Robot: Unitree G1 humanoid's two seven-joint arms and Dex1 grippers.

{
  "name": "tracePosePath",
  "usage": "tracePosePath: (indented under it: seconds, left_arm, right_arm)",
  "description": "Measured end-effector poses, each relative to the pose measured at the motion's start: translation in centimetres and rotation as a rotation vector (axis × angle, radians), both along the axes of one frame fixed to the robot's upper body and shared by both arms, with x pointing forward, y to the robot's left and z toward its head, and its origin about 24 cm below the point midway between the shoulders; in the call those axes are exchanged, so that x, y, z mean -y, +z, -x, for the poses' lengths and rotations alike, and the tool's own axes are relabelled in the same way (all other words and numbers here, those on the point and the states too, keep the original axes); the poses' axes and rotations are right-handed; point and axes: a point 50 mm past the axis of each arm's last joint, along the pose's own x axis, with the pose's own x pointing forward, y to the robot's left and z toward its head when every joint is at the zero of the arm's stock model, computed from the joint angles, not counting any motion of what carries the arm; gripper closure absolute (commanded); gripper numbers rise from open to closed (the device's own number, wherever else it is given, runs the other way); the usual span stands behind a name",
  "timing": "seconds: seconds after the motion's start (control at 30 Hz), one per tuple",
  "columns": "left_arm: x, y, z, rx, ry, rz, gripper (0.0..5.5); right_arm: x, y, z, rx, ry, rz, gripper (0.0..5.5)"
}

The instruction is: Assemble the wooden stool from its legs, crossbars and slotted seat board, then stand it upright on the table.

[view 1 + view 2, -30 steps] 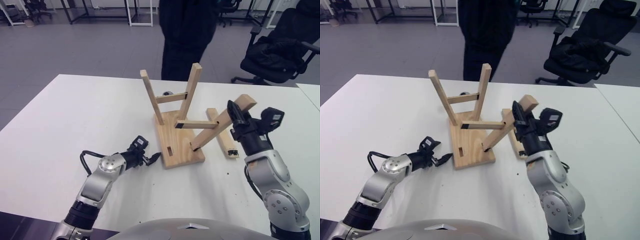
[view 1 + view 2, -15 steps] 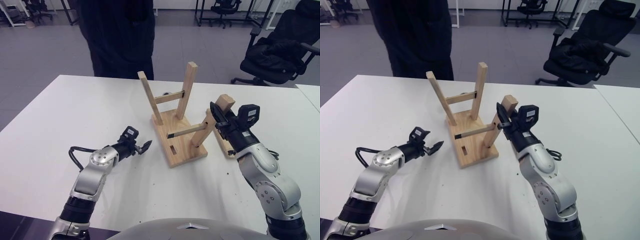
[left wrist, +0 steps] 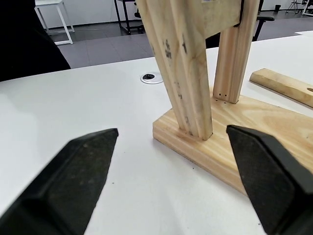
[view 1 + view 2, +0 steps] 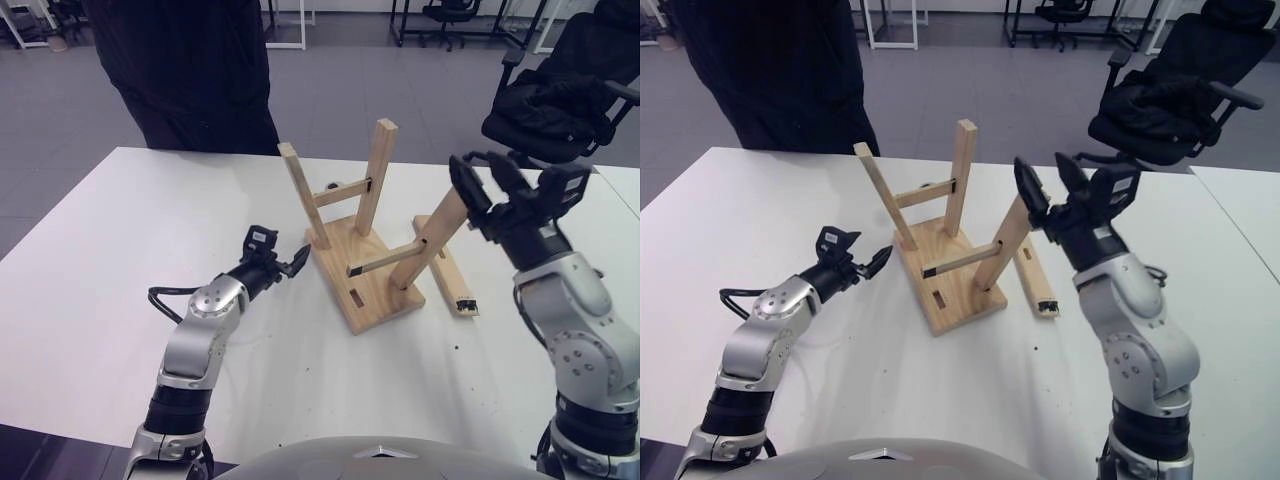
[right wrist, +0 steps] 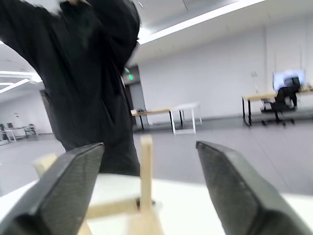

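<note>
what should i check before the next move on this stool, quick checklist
1. Seat board flat on the table: ok.
2. Two upright legs joined by a crossbar: ok.
3. Third leg standing straight: not ok, it leans toward the right gripper.
4. Third leg's foot seated in its slot: cannot tell.
5. Fourth leg fitted: not ok, it lies loose beside the board.
6. Both grippers free: ok, the left gripper is open by the board's edge and the right is open.

Grey floor (image 4: pixel 60 110), black office chair (image 4: pixel 560 95), white table (image 4: pixel 90 250) in front
</note>
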Motion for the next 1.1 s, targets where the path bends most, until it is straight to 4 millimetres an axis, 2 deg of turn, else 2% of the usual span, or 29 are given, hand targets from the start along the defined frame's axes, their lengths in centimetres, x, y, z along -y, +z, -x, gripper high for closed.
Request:
tracePosePath:
  seconds: [0.13,0.17,0.23,0.3,0.4,0.5,0.7,0.8,1.1]
  left_arm:
    - [0.0,0.0,0.4,-0.011,0.011,-0.004,1.40]
    - [0.0,-0.2,0.5,-0.021,0.010,-0.006,1.40]
    - [0.2,-0.3,0.7,-0.029,0.003,-0.009,1.40]
    - [0.6,-0.4,0.8,-0.031,-0.004,-0.005,1.40]
    - [0.6,-0.3,0.9,-0.025,-0.002,-0.006,1.40]
    - [0.5,-0.3,1.0,-0.025,0.002,-0.006,1.40]
    - [0.2,-0.2,1.0,-0.022,-0.001,-0.015,1.40]
    - [0.1,-0.2,1.0,-0.021,-0.003,-0.022,1.40]
    - [-0.1,-0.2,0.9,-0.033,-0.003,-0.035,1.40]
  right_arm:
    - [1.5,5.2,0.0,0.158,0.041,-0.043,0.50]
    - [2.1,5.8,-0.1,0.165,0.037,-0.071,0.30]
    - [4.8,5.7,-1.1,0.127,-0.049,-0.146,0.15]
    - [7.2,3.7,-2.1,0.009,-0.138,-0.164,0.15]
    - [9.4,-2.2,-2.4,-0.241,-0.236,-0.082,0.15]
    - [9.8,-7.0,-2.2,-0.435,-0.247,0.035,0.15]
    - [10.3,-13.6,-0.6,-0.710,-0.230,0.158,0.15]
    - [9.9,-15.4,-0.2,-0.789,-0.224,0.236,0.15]
    - [9.8,-17.4,0.6,-0.875,-0.238,0.265,1.71]
